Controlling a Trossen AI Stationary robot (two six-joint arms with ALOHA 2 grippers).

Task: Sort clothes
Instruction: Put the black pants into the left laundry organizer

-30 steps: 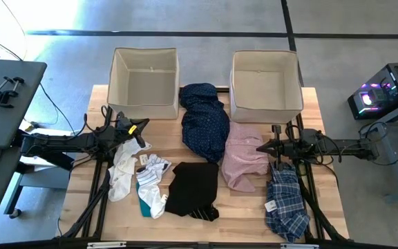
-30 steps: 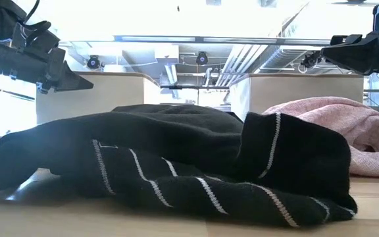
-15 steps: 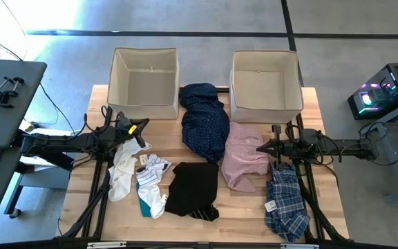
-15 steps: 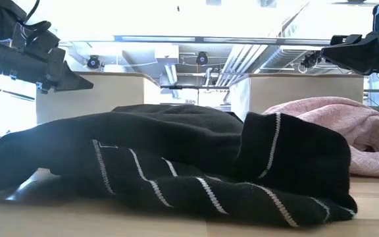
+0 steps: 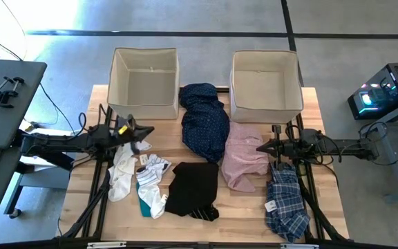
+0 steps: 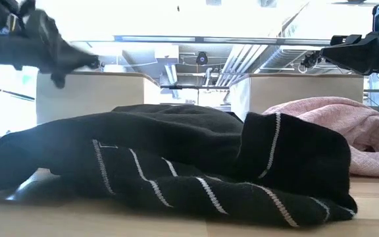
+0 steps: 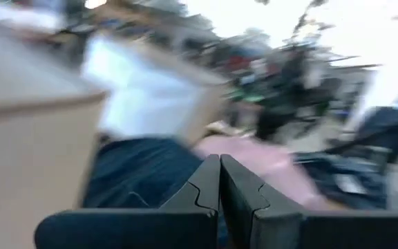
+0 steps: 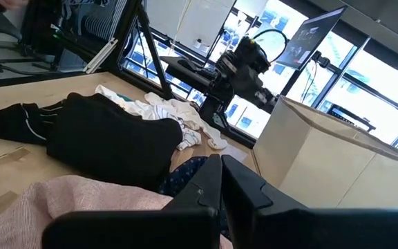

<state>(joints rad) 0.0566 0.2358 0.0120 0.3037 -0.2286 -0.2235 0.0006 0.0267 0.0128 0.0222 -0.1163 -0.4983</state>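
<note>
Around the navy dotted shirt [image 5: 204,121], the two beige boxes [image 5: 146,81] wall off either side at the table's far edge, socks [image 5: 138,174] and the black garment [image 5: 194,188] crowd the near-left, while bare wood [image 5: 244,211] lies open on the near side of the black garment.

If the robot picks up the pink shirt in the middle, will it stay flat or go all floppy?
Probably floppy: the pale pink shirt already lies crumpled in soft folds, so it would likely droop from wherever it is pinched. It looks thin, so probably light. One edge touches the navy dotted shirt, so that might get tugged along.
</note>
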